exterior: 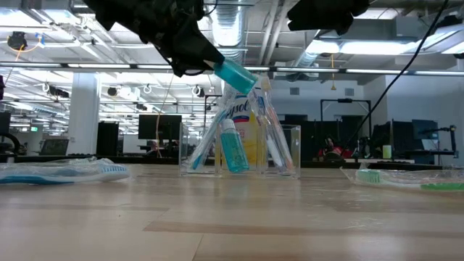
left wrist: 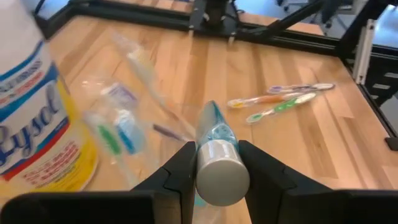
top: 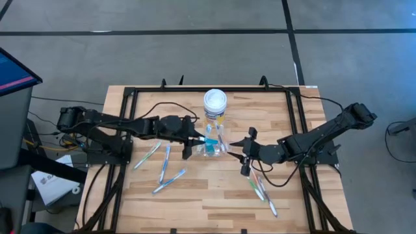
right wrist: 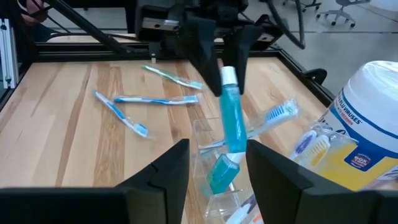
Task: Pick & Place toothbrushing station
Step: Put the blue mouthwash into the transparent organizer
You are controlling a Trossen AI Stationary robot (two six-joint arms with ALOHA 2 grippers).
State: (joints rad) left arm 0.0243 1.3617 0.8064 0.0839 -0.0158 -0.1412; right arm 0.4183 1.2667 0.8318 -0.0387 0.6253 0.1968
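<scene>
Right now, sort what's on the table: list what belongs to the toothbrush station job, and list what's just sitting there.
Part of the job:
- clear cup
- teal tube held over the cup by the left gripper
- second teal tube standing in the cup
- loose toothbrushes on the wood
- right gripper, open beside the cup

Just sitting there:
- yellow wipes jar behind the cup

Clear cup (top: 213, 149) mid-table, wipes canister (top: 215, 104) just behind it — 3 toothbrushes (top: 164, 164) lie left, 3 toothbrushes (top: 261, 189) right.

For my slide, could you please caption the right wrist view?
Left gripper lowers a teal tube into the clear plastic cup beside a second tube.
</scene>
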